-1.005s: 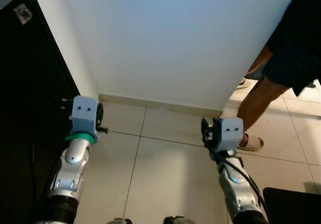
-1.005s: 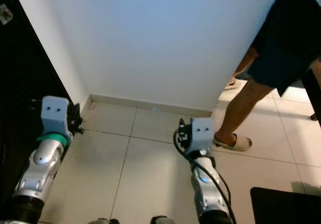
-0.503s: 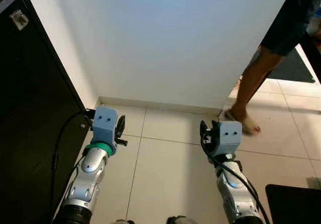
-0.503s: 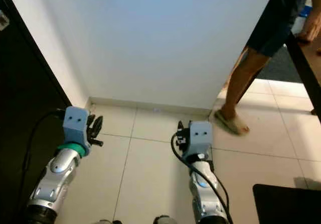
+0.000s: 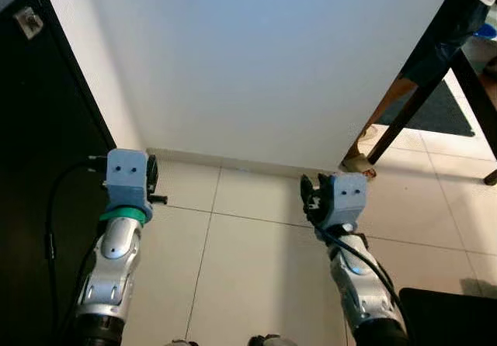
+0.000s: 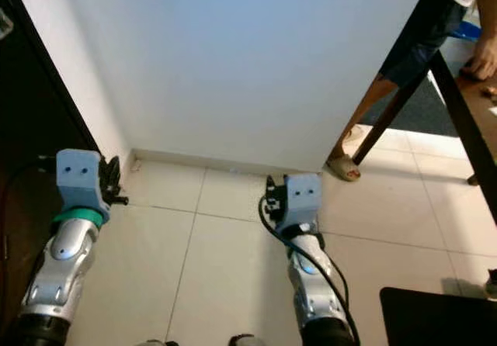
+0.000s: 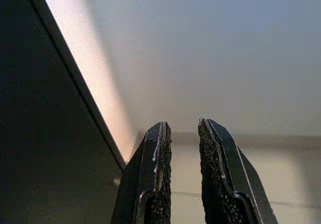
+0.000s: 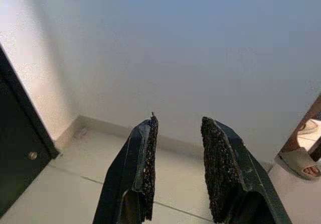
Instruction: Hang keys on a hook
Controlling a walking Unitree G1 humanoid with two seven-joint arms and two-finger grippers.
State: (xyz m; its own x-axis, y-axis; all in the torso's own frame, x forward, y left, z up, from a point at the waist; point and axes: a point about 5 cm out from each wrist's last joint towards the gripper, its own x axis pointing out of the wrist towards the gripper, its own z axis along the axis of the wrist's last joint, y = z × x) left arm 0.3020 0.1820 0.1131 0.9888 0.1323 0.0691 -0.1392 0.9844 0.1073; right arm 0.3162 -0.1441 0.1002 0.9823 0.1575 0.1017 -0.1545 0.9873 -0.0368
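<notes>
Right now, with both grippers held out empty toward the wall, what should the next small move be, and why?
Probably turn to look for the keys. The left gripper and right gripper hold nothing, and ahead are a bare wall and tile floor.

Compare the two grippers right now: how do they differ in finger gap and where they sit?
The left gripper shows a narrow gap between its fingers; the right gripper shows a wider one. The left gripper sits beside the dark cabinet; the right gripper sits nearer the person's sandalled foot. Both point at the white wall, and both hold nothing.
</notes>
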